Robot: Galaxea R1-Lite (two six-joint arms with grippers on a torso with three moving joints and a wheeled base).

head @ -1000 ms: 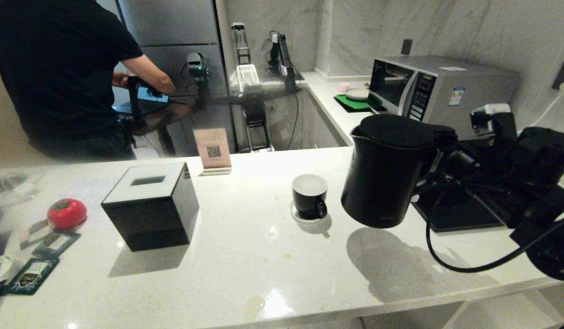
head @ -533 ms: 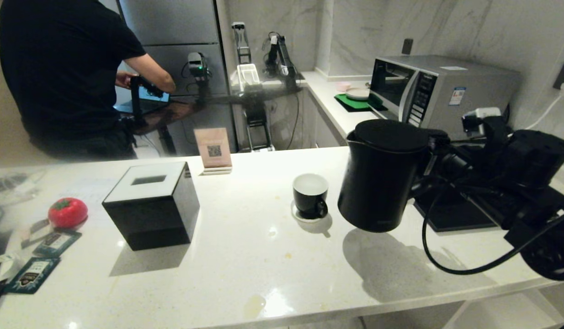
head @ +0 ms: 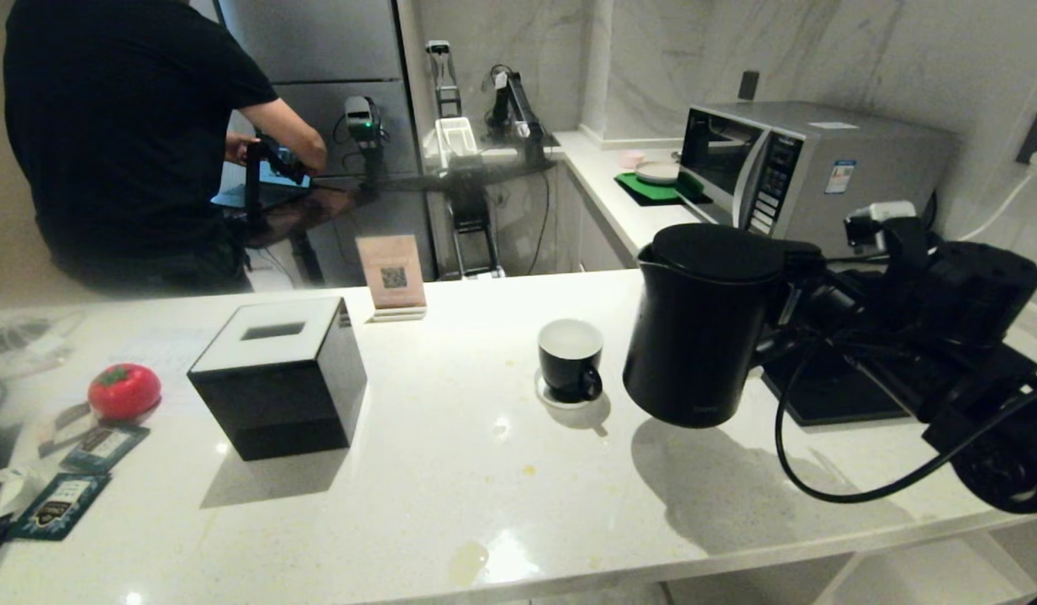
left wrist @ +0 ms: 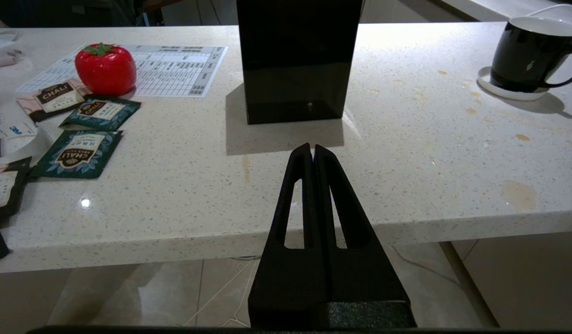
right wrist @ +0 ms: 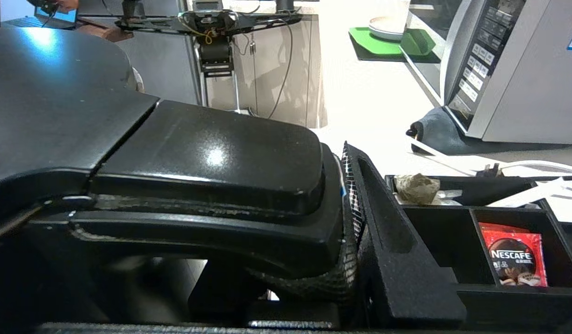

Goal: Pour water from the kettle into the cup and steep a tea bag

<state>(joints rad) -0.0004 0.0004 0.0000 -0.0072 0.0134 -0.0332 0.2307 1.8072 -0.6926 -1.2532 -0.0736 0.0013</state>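
Right gripper (head: 800, 290) has its fingers clamped on the handle of the kettle (head: 703, 323), held off the bench (head: 485, 487) just right of the cup (head: 571, 360); rigid, likely heavy with water, handle grip suits; left gripper (left wrist: 312, 150) idle, fingers pressed together, empty.

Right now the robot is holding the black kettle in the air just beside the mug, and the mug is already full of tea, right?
Not quite. The mug is empty: the head view shows its bare white inside, no tea. The rest holds: the right gripper has the black kettle by its handle, lifted off the counter just beside the mug.
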